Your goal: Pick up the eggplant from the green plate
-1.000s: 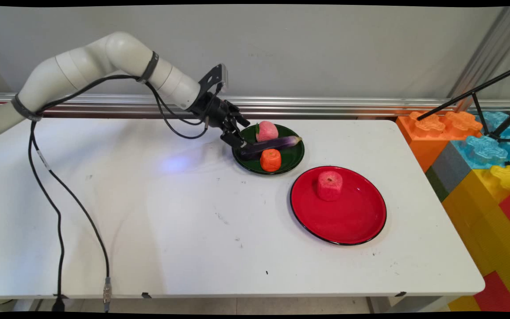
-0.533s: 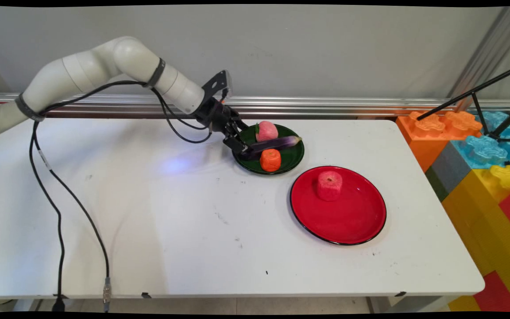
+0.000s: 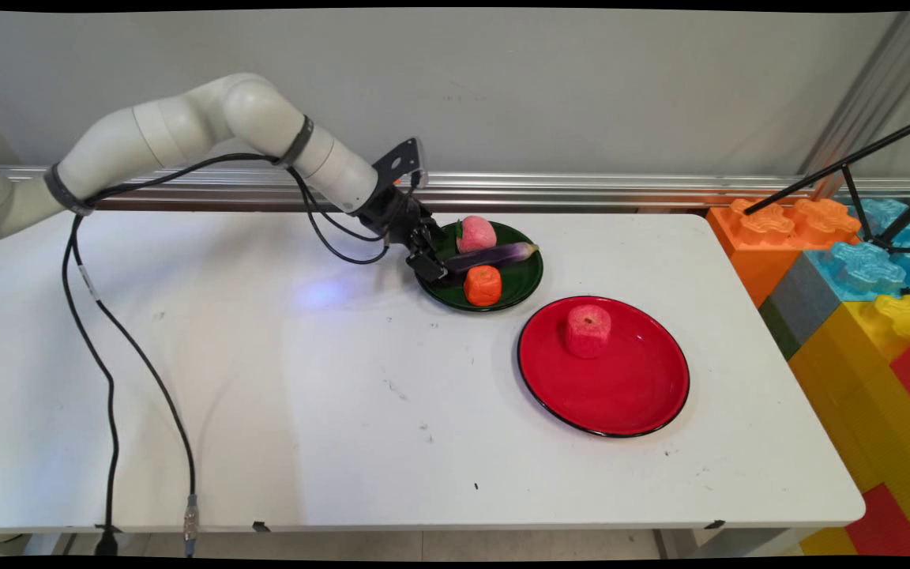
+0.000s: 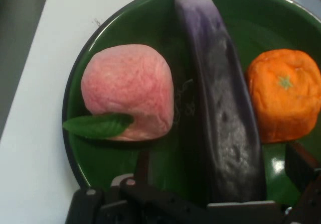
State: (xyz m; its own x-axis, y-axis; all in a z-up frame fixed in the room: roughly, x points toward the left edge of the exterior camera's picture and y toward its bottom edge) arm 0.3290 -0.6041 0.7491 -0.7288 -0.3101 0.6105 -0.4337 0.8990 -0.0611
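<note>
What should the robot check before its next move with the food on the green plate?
1. Claw astride the eggplant's near end: ok.
2. Claw open, one finger each side: ok.
3. Fingers not pressing the eggplant: ok.
4. Peach apart from the eggplant: ok.
5. Orange close against the eggplant's other side, may get nudged: not ok.
6. Green plate flat on the table: ok.

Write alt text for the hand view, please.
The hand straddles the near end of a purple eggplant lying on a green plate, one finger on each side. A pink peach with a leaf and an orange flank the eggplant.
</note>
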